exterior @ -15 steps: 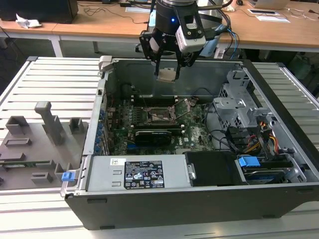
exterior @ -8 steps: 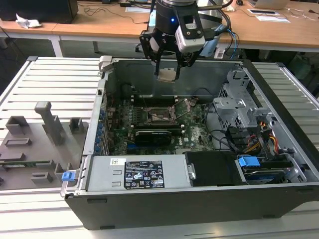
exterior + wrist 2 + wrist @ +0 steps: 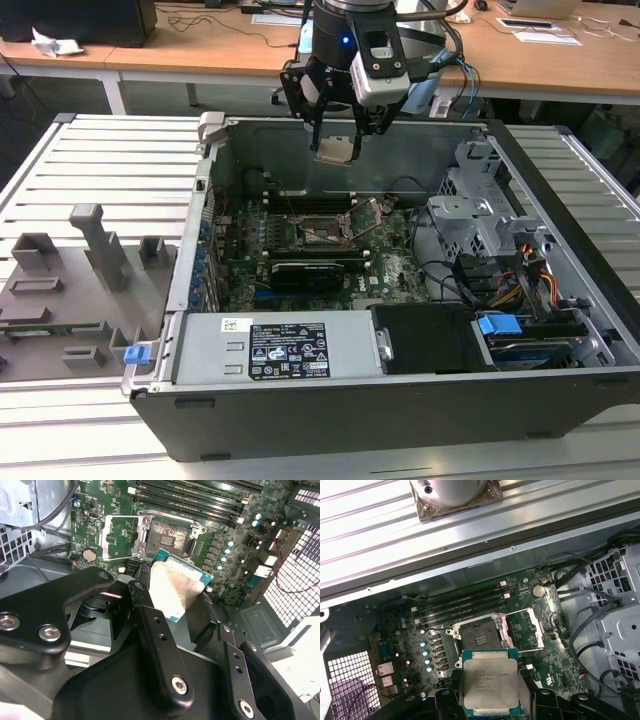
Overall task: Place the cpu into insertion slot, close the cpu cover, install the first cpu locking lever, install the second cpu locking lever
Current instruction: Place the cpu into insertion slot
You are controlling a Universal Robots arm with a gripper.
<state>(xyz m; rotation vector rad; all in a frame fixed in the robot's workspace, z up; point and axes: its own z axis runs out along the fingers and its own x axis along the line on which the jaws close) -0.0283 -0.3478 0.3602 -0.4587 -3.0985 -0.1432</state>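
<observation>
My gripper [image 3: 335, 140] hangs over the open computer case, shut on the cpu [image 3: 334, 150], a small square chip with a silver-grey top [image 3: 490, 685] and a green edge [image 3: 177, 587]. Black fingers [image 3: 442, 702] grip two opposite sides of the chip. The insertion slot [image 3: 480, 636] lies bare on the green motherboard, below and a little ahead of the chip [image 3: 318, 232]. The cpu cover [image 3: 527, 630] stands flipped open beside the slot [image 3: 167, 537], seen in both wrist views [image 3: 120, 537]. Thin wire locking levers [image 3: 532, 651] stick out unlatched by the socket.
Black memory slots [image 3: 465, 605] run behind the socket; a long black expansion card [image 3: 310, 270] lies in front. A silver drive cage [image 3: 480, 215] with cables fills the exterior view's right of the case, and a power supply [image 3: 285, 350] lies near its front. Grey fixtures [image 3: 90, 260] stand outside.
</observation>
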